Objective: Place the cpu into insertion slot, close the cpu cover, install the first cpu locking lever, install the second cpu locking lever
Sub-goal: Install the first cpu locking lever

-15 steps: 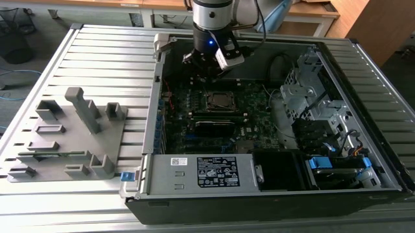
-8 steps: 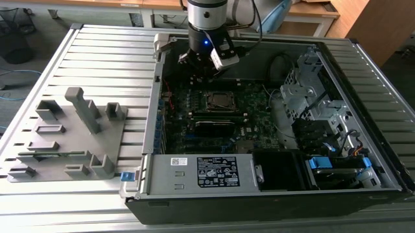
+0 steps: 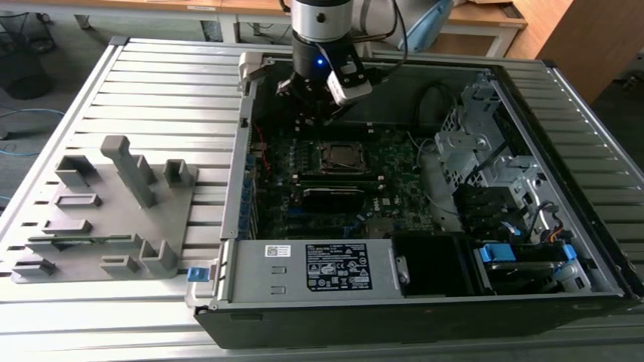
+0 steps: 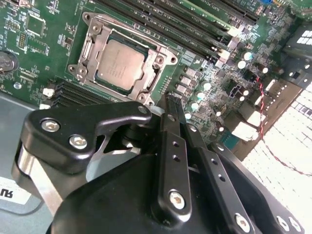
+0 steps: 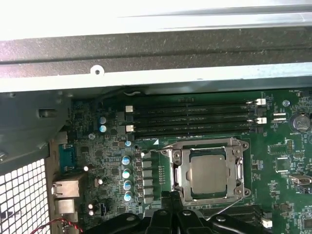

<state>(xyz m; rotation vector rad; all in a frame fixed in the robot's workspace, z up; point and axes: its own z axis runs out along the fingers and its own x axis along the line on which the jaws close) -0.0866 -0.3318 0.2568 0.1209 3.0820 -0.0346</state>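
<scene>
In the exterior view my end effector (image 3: pixel 314 109), shut on nothing, hovers at twelve o'clock of the cpu (image 3: pixel 342 156), light and fragile, seated in the insertion slot (image 4: pixel 99 73) beneath the cpu cover (image 4: pixel 155 66), a thin, stiff frame I judge best pressed at its free edge.

1. We see the computer case (image 3: pixel 302 298) lying open on the slatted table (image 3: pixel 151 83), with a parts rack (image 3: pixel 101 226) on the table at the exterior view's left of it.
2. Inside the case, the motherboard (image 3: pixel 292 173) lies flat, and the power supply (image 3: pixel 322 268) sits in front of it.
3. The cpu (image 4: pixel 119 66) sits in the insertion slot (image 5: pixel 187 173), with the cpu cover (image 4: pixel 161 61) flat around it.
4. In the first wrist view, memory slots (image 5: pixel 195 117) run between the socket and a case wall.
5. The gripper (image 3: pixel 314 117) hangs over the board, near the socket, behind it in the exterior view.
</scene>
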